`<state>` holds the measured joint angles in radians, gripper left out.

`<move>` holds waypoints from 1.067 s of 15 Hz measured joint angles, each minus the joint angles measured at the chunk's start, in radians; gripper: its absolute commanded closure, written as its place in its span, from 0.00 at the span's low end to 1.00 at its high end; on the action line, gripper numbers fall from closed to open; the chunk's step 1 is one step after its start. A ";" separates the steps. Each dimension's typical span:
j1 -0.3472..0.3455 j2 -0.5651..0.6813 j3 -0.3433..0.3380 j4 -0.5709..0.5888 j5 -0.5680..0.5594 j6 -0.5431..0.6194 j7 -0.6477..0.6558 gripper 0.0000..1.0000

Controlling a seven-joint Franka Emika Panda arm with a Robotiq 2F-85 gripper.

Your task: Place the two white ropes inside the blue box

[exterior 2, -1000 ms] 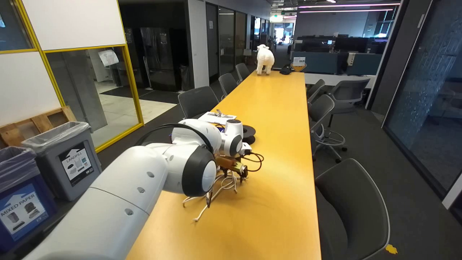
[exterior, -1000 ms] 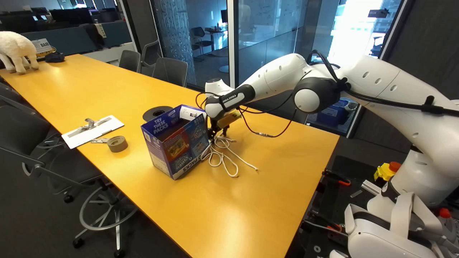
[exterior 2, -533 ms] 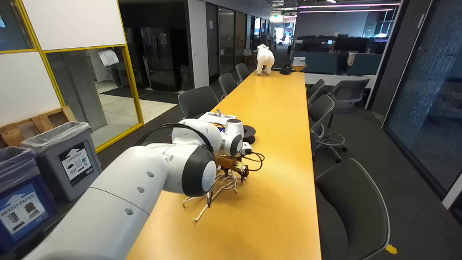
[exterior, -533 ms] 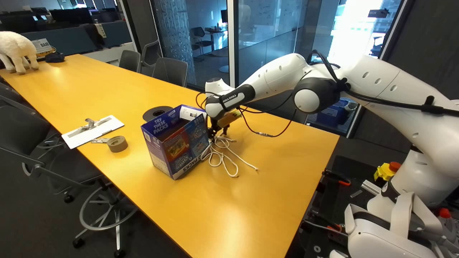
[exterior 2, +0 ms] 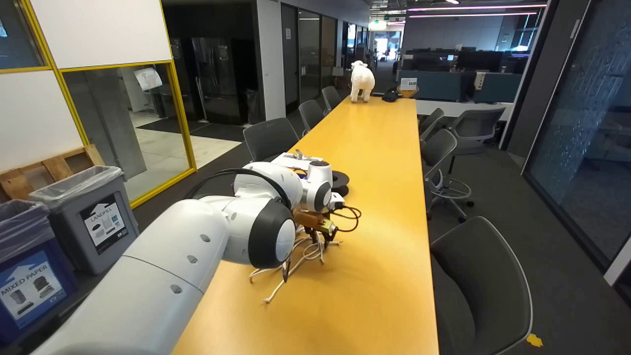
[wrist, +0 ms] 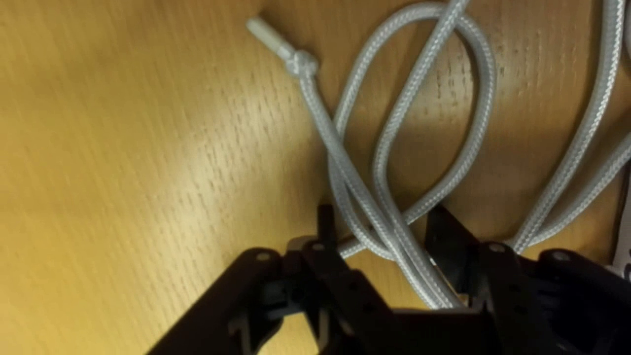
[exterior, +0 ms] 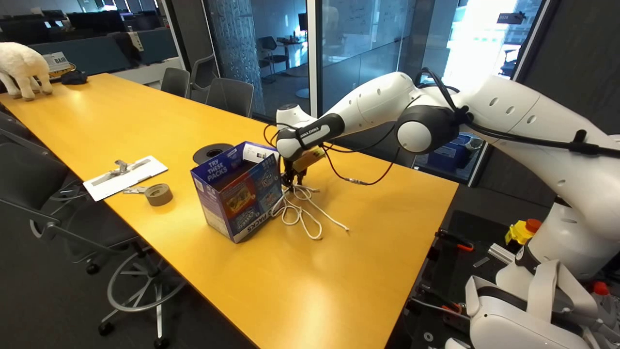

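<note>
White ropes (wrist: 404, 246) in a tangle on the table (exterior: 334, 271), mid-frame in an exterior view, just beside the blue box (exterior: 252, 196); contact with it can't be told, nor where one rope ends and the other begins. Gripper (wrist: 382, 227) at bottom of wrist view: fingers (wrist: 448, 246) spread, strands running between them, nothing pinched. They straddle a crossing of strands, presumably so one squeeze gathers several. Knotted end (wrist: 301, 64), upper middle of wrist view, lies free beyond the fingers; likely to trail on the lift. Box upright, mouth up, close by: looks sited for a short carry and drop. Tape roll (exterior: 160, 198) and clipboard (exterior: 131, 178), left of the box, probably kept off the working side. Risk: a thin bite leaving one rope behind.
</note>
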<state>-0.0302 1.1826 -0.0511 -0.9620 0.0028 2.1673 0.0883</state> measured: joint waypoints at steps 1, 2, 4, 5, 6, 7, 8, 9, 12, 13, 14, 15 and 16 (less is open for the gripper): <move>0.001 0.000 0.000 0.002 0.000 -0.001 0.000 0.88; 0.001 0.000 0.000 0.004 0.000 -0.002 0.000 0.91; 0.002 0.000 0.000 0.007 0.000 -0.003 0.000 0.94; 0.003 0.000 0.000 0.007 0.000 -0.004 0.000 0.96; 0.003 0.000 0.000 0.007 0.000 -0.005 0.000 0.91; 0.002 0.000 0.000 0.007 0.000 -0.006 -0.001 0.92; 0.002 0.000 0.000 0.008 0.000 -0.008 -0.002 0.90; 0.000 0.000 0.002 0.009 0.000 -0.013 -0.007 0.91; -0.018 -0.010 0.024 0.008 0.010 -0.028 -0.053 0.90; -0.029 -0.020 0.041 0.004 0.022 -0.033 -0.083 0.92; -0.041 -0.035 0.060 -0.003 0.033 -0.040 -0.113 0.91; -0.055 -0.056 0.081 -0.015 0.049 -0.046 -0.149 0.92; -0.072 -0.081 0.105 -0.032 0.067 -0.057 -0.188 0.91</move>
<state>-0.1018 1.1021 0.0538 -0.9938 0.0702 2.1102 -0.0998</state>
